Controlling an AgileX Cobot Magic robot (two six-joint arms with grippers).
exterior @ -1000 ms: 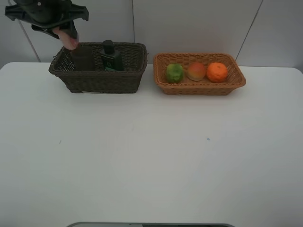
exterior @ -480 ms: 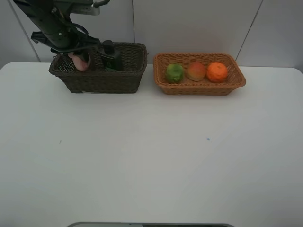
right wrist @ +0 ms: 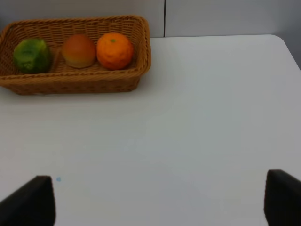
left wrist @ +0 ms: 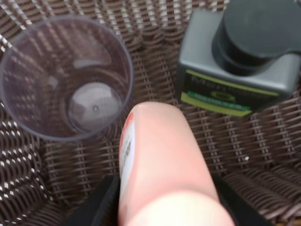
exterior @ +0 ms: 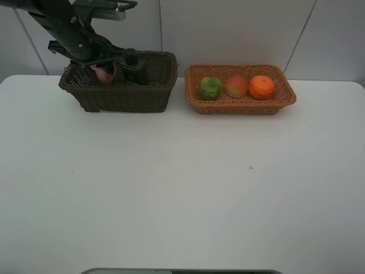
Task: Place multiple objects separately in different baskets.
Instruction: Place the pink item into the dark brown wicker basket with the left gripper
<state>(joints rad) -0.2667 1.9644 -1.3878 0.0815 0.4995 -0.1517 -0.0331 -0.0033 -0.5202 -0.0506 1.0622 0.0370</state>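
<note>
Left hand (left wrist: 162,200): only two dark finger edges show beside the blurred pink bottle (left wrist: 162,174), whose cap end runs off the wrist frame; in the high view the dark brown basket (exterior: 122,97) wall hides the pink bottle's lower part, only the bottom of the dark grey bottle (exterior: 134,67), and the cup (left wrist: 66,77) entirely. Dark grey bottle's label text is too blurred to read, its cap cropped. Right hand (right wrist: 160,200): just two dark fingertips at the frame corners, rest cut off.
</note>
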